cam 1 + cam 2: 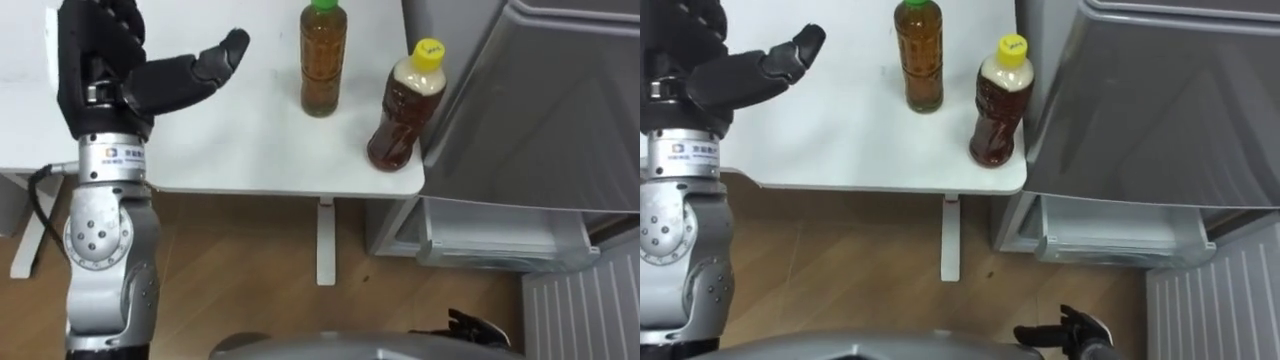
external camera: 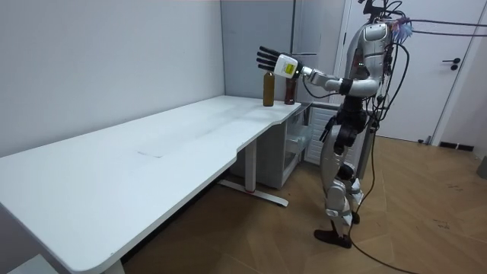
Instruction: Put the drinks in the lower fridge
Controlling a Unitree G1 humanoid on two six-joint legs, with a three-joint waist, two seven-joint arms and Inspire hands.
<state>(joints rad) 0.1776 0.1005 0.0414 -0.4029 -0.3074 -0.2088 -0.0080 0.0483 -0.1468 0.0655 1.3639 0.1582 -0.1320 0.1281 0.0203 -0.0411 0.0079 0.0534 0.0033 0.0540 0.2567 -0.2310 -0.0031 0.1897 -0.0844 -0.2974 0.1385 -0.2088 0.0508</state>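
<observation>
The left hand (image 1: 100, 55) stands in the upper left of the left eye view, raised upright. Its black fingers are straight and point up toward the top edge, and the thumb stretches out to the right. Below it the silver wrist and forearm run down the left edge. In the room view this arm reaches forward below shoulder height, elbow sharply bent. The right hand (image 1: 1072, 333) shows dark at the bottom edge, right of centre.

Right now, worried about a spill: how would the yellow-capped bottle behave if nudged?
Nearly full, the yellow-capped bottle is probably heavy for its size. Tall and narrow, it could tip. Standing near the table corner, it might fall off.
</observation>
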